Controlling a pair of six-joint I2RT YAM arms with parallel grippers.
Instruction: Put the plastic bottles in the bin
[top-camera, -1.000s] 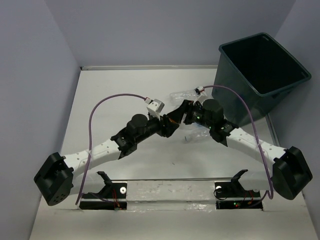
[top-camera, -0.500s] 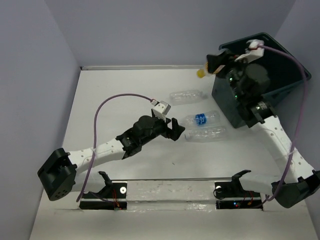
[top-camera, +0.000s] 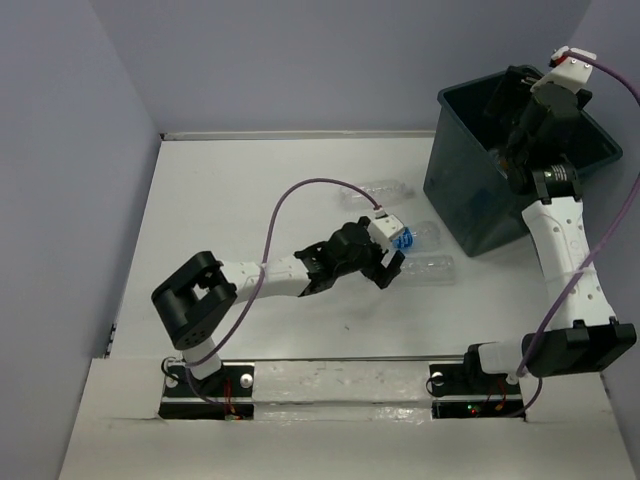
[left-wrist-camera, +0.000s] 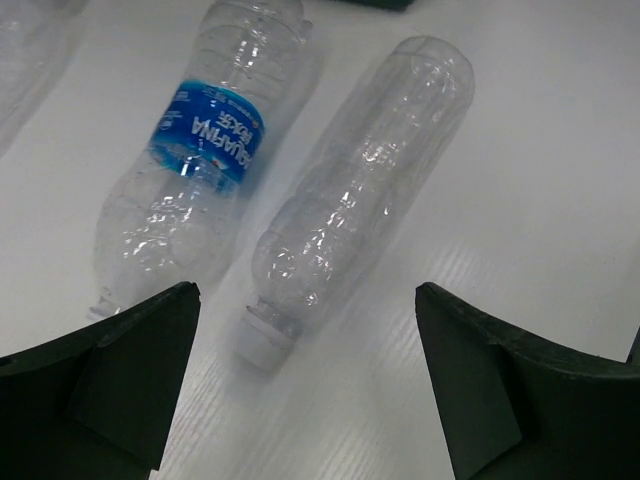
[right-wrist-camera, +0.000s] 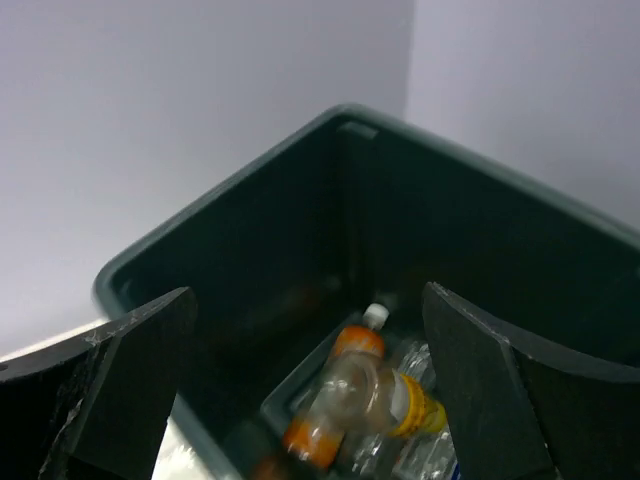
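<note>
1. Your left end effector (left-wrist-camera: 307, 300) was wide open & empty, just above two bottles lying side by side on the table (left-wrist-camera: 560, 150): blue-label bottle (left-wrist-camera: 200, 150), clear bottle (left-wrist-camera: 350, 200).
2. Your right end effector (right-wrist-camera: 305, 300) was wide open, empty, over the bin (right-wrist-camera: 250, 200).
3. Orange bottle (right-wrist-camera: 340, 400) w/ others lay inside the bin.
4. Third clear bottle (top-camera: 385, 187) lay on the table nr the bin.

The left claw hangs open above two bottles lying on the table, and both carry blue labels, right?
Only the blue-labelled bottle has one; the clear bottle beside it is unlabelled, as the left wrist view shows. The left gripper does hang open above them.
</note>
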